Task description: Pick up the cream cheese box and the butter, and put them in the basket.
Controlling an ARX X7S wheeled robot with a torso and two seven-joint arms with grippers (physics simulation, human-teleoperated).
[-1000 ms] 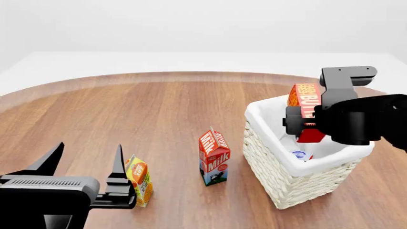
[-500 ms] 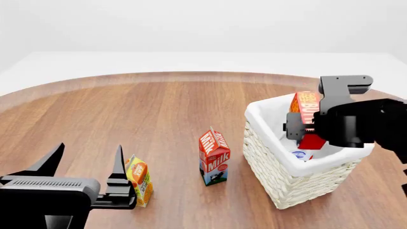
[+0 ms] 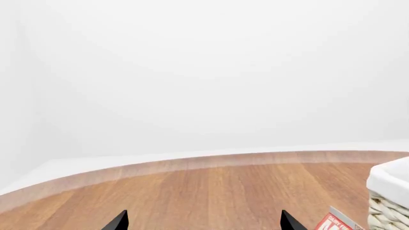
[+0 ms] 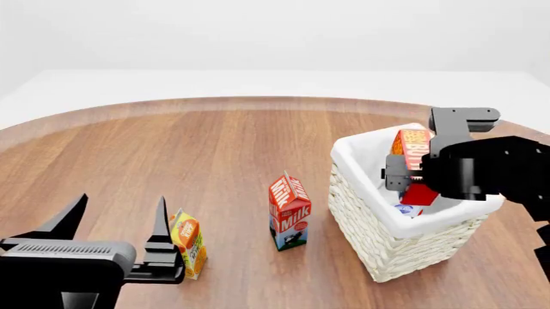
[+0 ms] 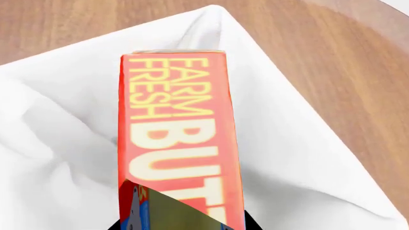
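Note:
The white wicker basket (image 4: 378, 232) stands at the right of the round wooden table. My right gripper (image 4: 411, 175) is shut on the butter (image 4: 411, 147), a red and orange box held upright inside the basket's opening. The right wrist view shows the butter (image 5: 179, 143) over the white cloth liner (image 5: 300, 158). The cream cheese box (image 4: 404, 209), white with a blue mark, lies on the basket's bottom just below the butter. My left gripper (image 4: 116, 222) is open and empty at the near left, beside the orange juice carton; only its fingertips (image 3: 118, 221) show in the left wrist view.
A red-and-white milk carton (image 4: 290, 210) stands left of the basket; its top (image 3: 335, 223) and the basket's edge (image 3: 386, 201) show in the left wrist view. An orange juice carton (image 4: 189, 243) stands near the front left, right of my left gripper.
My right gripper has lowered the butter further into the basket. The left arm and the cartons have not moved.

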